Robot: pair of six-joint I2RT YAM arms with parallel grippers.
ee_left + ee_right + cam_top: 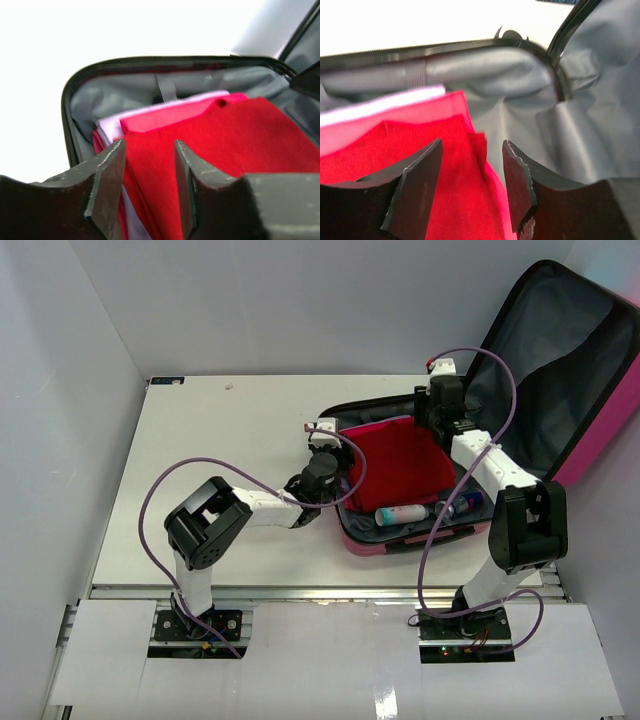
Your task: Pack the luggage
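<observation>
From my station I see the luggage (pixel 398 542) lying open on the white table (pixel 230 460), toward the right side. Its lid (pixel 560 360) is tipped up and back against the right wall, grey lining facing the arms. A folded red cloth (pixel 400 465) sits on top of the stack in the base. In the left wrist view a pink layer (pixel 165 116) and a pale lilac layer (pixel 111 125) show beneath it, near a grey strap (pixel 167 87) on the back wall. Along the near wall of the base lie 2 small items: a white tube (pixel 402 514) and a darker bottle (pixel 465 505) just beside it.

My left claw (pixel 149 150) hangs over the left edge of the base, released, its 2 fingers apart, with the red cloth and a strip of the lilac layer showing behind the gap. My right claw (pixel 472 147) is at the far right corner of the base, next to the lid hinge. It is also released, and the cloth's right edge shows in the gap between its fingers, which do not pinch it.
</observation>
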